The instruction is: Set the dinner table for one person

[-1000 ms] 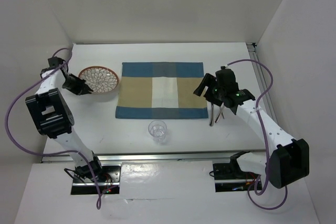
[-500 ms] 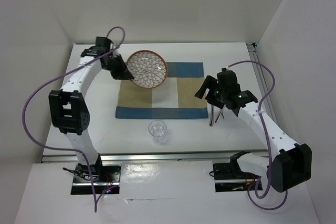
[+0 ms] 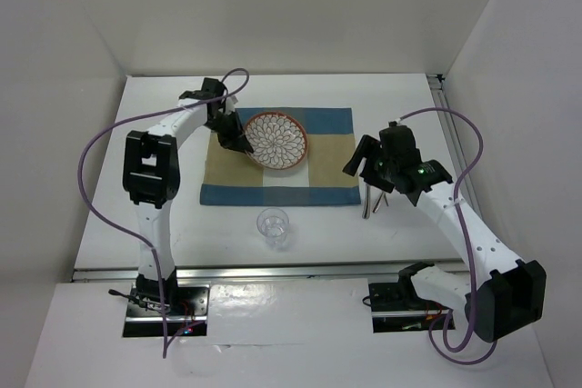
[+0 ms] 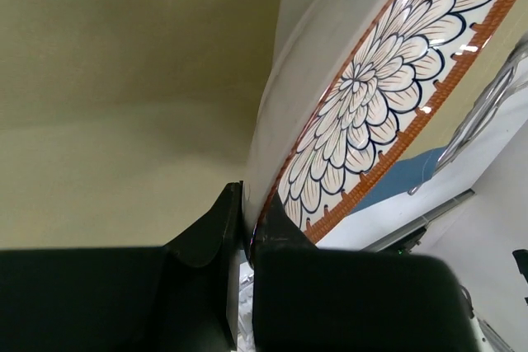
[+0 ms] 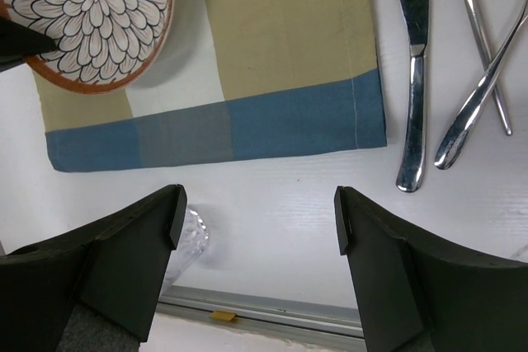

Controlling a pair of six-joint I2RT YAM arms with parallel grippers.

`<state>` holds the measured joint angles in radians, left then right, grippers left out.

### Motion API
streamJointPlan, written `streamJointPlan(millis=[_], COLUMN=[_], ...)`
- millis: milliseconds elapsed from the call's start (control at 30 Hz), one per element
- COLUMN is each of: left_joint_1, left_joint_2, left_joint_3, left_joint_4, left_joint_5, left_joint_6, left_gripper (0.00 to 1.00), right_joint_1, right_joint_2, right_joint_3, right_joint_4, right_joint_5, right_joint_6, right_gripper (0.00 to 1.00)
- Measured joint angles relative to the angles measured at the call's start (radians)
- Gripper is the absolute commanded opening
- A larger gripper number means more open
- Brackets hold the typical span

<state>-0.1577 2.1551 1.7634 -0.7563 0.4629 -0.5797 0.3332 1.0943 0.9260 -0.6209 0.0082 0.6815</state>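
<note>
Two arms are seen reaching out over the white desk (image 3: 218, 224), which spreads wide beneath everything else in view. A blue-and-tan placemat (image 3: 318, 170) is laid flat in the middle of it. Over the middle of that cloth, slightly toward the far side, a round plate (image 3: 277, 141) with an orange rim and a dark petal pattern is held by its left edge. The left end effector (image 4: 247, 218) is clamped on that rim, one finger pressed against the patterned face and the other against the plain white underside. A shadow is thrown on the cloth beside the plate; whether the far edge is touching the cloth cannot be told. On the right side, the right end effector (image 5: 257, 228) is held above the desk near the placemat's near right corner, its fingers (image 5: 132, 261) spread well apart with nothing between them. Just beside the placemat's right edge a knife (image 5: 412, 80) is laid on the desk, and next to it two slimmer pieces of cutlery (image 5: 487, 80) are crossed over one another. A clear glass (image 3: 274, 226) is stood upright on the desk just in front of the placemat's near edge.
</note>
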Motion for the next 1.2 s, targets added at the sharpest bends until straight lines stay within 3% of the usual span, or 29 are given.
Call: streamJointPlan(millis=[433, 467, 500, 600, 633, 767, 1000, 1133, 1200], left_joint_1=[-0.049, -0.050, -0.051, -0.044, -0.044, -0.049, -0.057, -0.042, -0.014], left_joint_2=[0.021, 0.034, 0.047, 0.085, 0.089, 0.092, 0.035, -0.106, -0.191], left_joint_3=[-0.001, -0.001, 0.000, 0.011, 0.012, 0.012, 0.011, 0.013, 0.019], left_joint_4=[0.031, 0.032, 0.031, 0.032, 0.032, 0.012, -0.069, -0.130, -0.148], left_joint_5=[0.014, 0.016, 0.016, 0.062, 0.061, 0.043, -0.047, -0.111, -0.123], left_joint_6=[0.001, 0.001, -0.002, -0.002, 0.005, 0.034, 0.079, 0.095, 0.105], left_gripper=[0.00, 0.02, 0.18, 0.38, 0.55, 0.85, 0.88, 0.87, 0.87], right_joint_1=[0.000, 0.000, 0.000, 0.002, 0.008, 0.109, 0.401, 0.512, 0.540], right_joint_2=[0.013, 0.014, 0.017, 0.040, 0.053, 0.119, 0.322, 0.438, 0.475], right_joint_3=[0.057, 0.061, 0.065, 0.085, 0.095, 0.128, 0.220, 0.233, 0.233], right_joint_4=[-0.032, -0.032, -0.033, -0.039, -0.040, -0.039, -0.029, -0.022, -0.021], right_joint_5=[-0.015, -0.023, -0.034, -0.081, -0.097, -0.116, -0.094, -0.079, -0.072], right_joint_6=[-0.027, -0.032, -0.039, -0.071, -0.080, -0.103, -0.125, -0.137, -0.142], right_gripper=[0.86, 0.86, 0.87, 0.87, 0.87, 0.87, 0.88, 0.86, 0.81])
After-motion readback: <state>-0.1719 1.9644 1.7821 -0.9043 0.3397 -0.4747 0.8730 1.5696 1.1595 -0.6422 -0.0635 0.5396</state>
